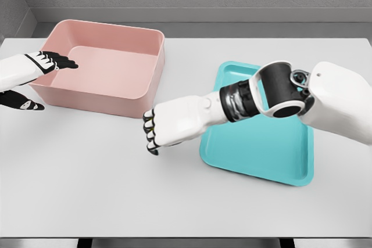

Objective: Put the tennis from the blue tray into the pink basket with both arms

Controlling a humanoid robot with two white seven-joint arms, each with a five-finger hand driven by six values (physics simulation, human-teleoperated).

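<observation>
Your right hand (168, 127) has its fingers (150, 135) curled together; a yellow-green sliver shows between them, likely the tennis ball, mostly hidden. It hangs between the glossy rounded blue tray (273, 155) and the smooth pink basket (125, 94). Your left hand (35, 71) has its fingers apart at the basket's left wall. The worktop (87, 190) is matte white. No writing is readable.

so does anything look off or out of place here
No: a yellow-green sliver, likely the tennis ball, shows between the right hand's fingers. The blue tray looks bare and the pink basket looks empty. The right hand is curled over the table beside the tray; it likely hides most of the ball. The left hand is at the basket's left rim.
</observation>
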